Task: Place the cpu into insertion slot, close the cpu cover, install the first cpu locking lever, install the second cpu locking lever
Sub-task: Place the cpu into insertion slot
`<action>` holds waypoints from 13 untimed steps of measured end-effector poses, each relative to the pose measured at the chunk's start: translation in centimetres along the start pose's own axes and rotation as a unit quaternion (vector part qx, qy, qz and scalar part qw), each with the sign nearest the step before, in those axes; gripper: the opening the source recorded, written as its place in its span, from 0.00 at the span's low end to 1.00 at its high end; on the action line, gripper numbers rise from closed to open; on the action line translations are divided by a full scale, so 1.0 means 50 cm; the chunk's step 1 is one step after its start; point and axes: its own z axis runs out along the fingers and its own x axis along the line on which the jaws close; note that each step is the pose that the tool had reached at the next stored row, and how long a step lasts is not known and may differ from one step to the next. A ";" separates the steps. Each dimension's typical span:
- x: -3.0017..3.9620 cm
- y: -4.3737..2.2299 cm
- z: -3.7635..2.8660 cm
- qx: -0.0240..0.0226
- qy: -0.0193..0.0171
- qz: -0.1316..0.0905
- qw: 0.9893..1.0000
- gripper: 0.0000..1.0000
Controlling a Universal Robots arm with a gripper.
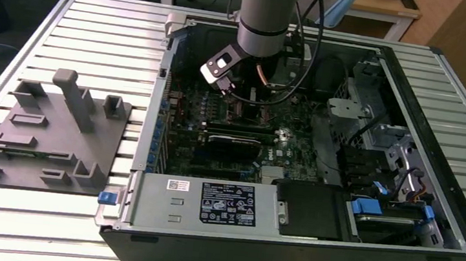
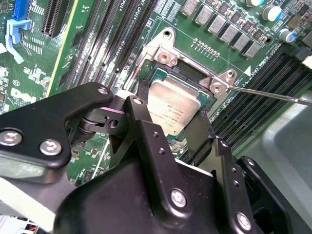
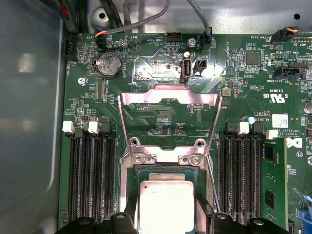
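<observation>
Pincer point(image 2: 174, 108) over printed cpu point(image 3: 165, 204) in insertion slot point(image 2: 181, 73), cpu cover point(image 3: 169, 96) open

cpu point(image 3: 164, 204) in insertion slot point(image 3: 127, 194), cpu cover point(image 3: 168, 96) beside it, memory slots point(image 3: 90, 175) flanking

Green motherboard point(image 3: 243, 83); dull silver-grey cpu point(image 3: 164, 207); silver cpu cover point(image 3: 170, 99); black hand point(image 2: 171, 121).

One cpu point(image 3: 165, 204), one insertion slot point(image 3: 141, 157), one cpu cover point(image 3: 169, 97) (hinged open), one coin battery point(image 3: 108, 65).
</observation>
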 end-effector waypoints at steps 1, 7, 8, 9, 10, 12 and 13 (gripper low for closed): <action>0.000 0.000 0.000 0.000 0.000 0.000 1.000 0.54; 0.000 0.000 0.002 0.000 0.001 0.000 1.000 0.54; 0.000 0.000 0.002 0.000 0.001 0.000 1.000 0.54; 0.000 0.000 0.002 0.000 0.001 0.000 1.000 0.54; 0.000 0.000 0.002 0.000 0.001 0.000 1.000 0.54; 0.000 0.000 0.002 0.000 0.001 0.000 1.000 0.54; 0.000 0.000 0.002 0.000 0.001 0.000 1.000 0.54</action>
